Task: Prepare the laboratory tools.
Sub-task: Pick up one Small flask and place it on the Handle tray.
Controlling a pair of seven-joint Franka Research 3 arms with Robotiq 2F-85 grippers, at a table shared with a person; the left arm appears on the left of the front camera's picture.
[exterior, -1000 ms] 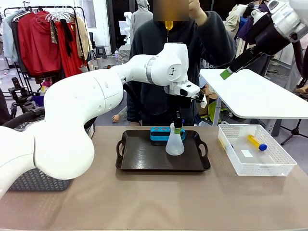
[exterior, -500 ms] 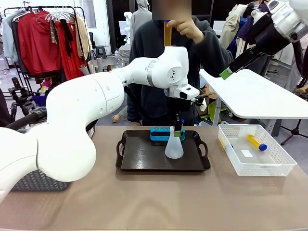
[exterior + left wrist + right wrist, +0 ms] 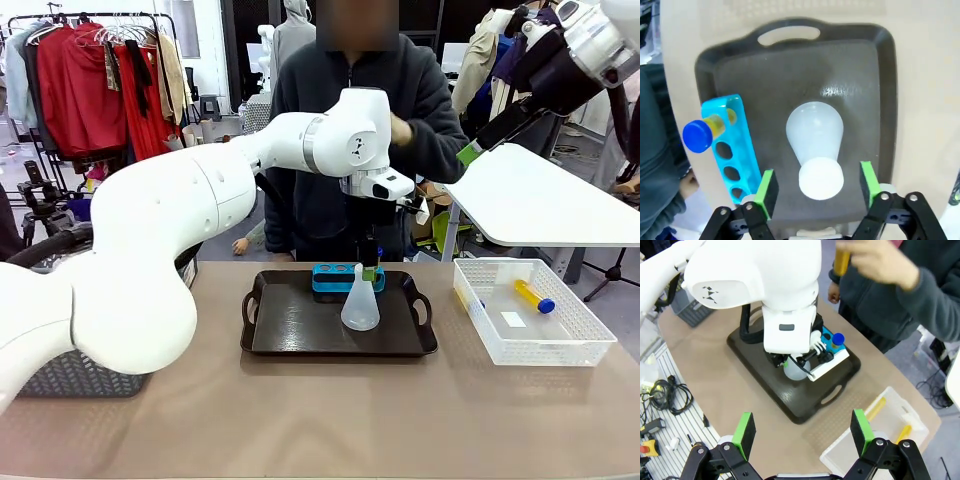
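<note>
The flask [image 3: 815, 135], a translucent white plastic cone with a round white cap, stands upright on the floor of the tray [image 3: 790, 65], near its middle. The left pincer [image 3: 816, 172] hangs straight over it, jaws spread, a green pad [image 3: 767, 187] on either side of the neck with a clear gap both ways, so it grips nothing. The tray is matte black, rounded at the corners, with slotted handles at its ends. Just beside the flask, along the tray's far edge, sits the rack [image 3: 737, 150], a glossy blue block with round holes; the racked tube [image 3: 699, 135], amber with a blue screw cap, stands in an end hole. The tan surface [image 3: 925, 100] carries the tray and, to the right, a white lattice basket [image 3: 560, 345] with a capped yellow tube [image 3: 533, 296] lying in it. Beyond the tray, the person's hand [image 3: 880, 260] holds an amber tube [image 3: 842, 260]. The right pincer [image 3: 802, 432] hovers high above, fully spread and empty.
</note>
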